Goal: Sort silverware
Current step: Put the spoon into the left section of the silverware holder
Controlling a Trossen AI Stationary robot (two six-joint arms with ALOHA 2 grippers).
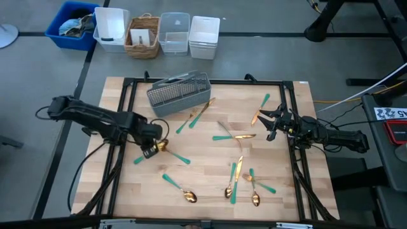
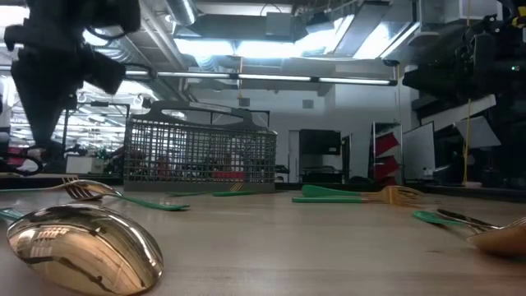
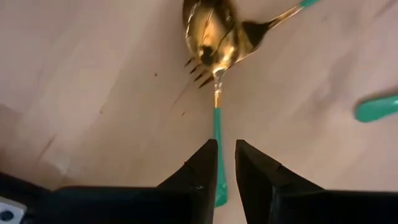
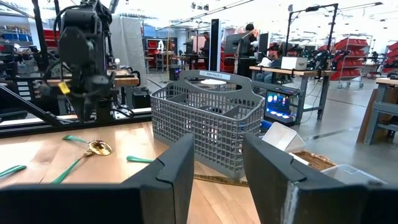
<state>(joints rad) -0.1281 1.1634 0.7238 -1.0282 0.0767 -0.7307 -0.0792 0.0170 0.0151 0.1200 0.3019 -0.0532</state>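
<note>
Gold-headed, teal-handled silverware lies scattered on the wooden table (image 1: 210, 191). A spoon (image 3: 210, 31) lies with its bowl on a fork (image 3: 261, 28), and its teal handle (image 3: 217, 130) runs toward my left gripper (image 3: 225, 152). That gripper (image 1: 152, 150) points down just above the handle's end, its fingers a narrow gap apart, holding nothing. More pieces lie at mid-table (image 1: 232, 135) and near the front edge (image 1: 236, 175). The grey mesh caddy (image 1: 179, 94) stands at the far side. My right gripper (image 1: 270, 124) waits level at the right, open.
Beyond the table's far edge stand a blue bin (image 1: 73, 25), white and clear bins (image 1: 203, 37) and a wicker basket (image 1: 143, 38). A black frame (image 1: 127, 114) runs around the tabletop. A big spoon bowl (image 2: 82, 247) lies close to the low camera.
</note>
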